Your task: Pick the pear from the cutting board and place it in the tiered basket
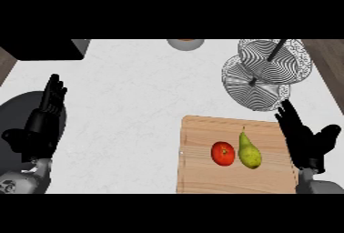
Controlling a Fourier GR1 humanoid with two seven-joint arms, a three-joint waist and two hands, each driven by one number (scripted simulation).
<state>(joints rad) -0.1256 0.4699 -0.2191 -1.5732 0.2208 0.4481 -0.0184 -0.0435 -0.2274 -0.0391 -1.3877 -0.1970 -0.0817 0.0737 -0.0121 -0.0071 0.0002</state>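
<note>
A green pear (249, 152) lies on the wooden cutting board (201, 173), stem pointing away from me, with a red tomato (224, 153) just left of it. The wire tiered basket (265, 73) stands beyond the board at the upper right, its two round tiers overlapping. My right hand (304, 139) hovers over the board's right edge, fingers straight, a short way right of the pear and holding nothing. At the far left my left hand (42, 120) rests open with fingers up.
A dark box (43, 48) sits at the counter's upper left corner. A small round bowl (185, 43) shows at the top edge. A dark round shape (13, 113) lies under my left arm. White counter spreads between the hands.
</note>
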